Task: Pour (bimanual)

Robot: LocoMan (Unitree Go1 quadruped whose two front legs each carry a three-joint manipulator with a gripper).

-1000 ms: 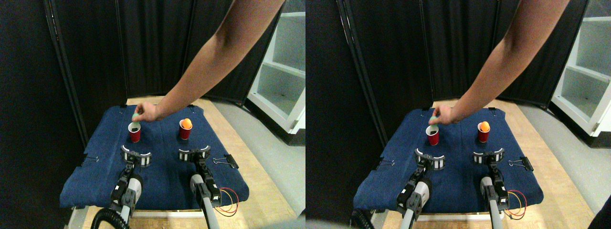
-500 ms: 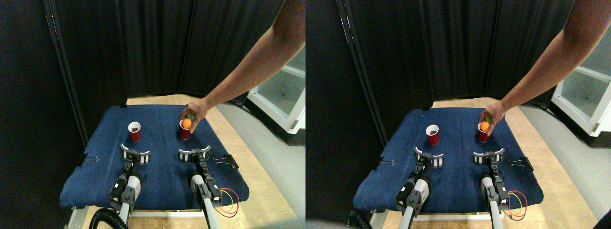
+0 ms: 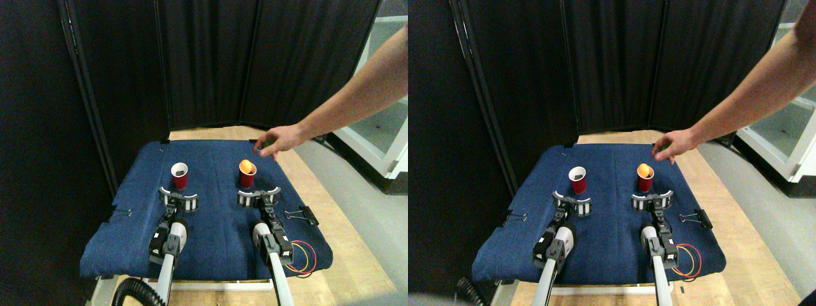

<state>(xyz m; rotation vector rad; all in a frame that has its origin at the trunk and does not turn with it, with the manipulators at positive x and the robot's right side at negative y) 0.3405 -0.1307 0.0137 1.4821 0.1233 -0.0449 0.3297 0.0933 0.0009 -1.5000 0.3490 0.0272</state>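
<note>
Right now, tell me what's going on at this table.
Two red cups stand upright on the blue cloth. The left cup looks dark inside; the right cup holds an orange ball. The left gripper sits open just in front of the left cup, the right gripper open just in front of the right one, neither gripping yet. A person's hand hovers beyond the right cup, clear of it.

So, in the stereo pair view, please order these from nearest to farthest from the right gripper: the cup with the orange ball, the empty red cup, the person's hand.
1. Cup with the orange ball: directly ahead of the right gripper.
2. Person's hand: farther back, toward the right edge of the blue cloth.
3. Empty red cup: across on the left side.

The last two are nearly equal.
</note>
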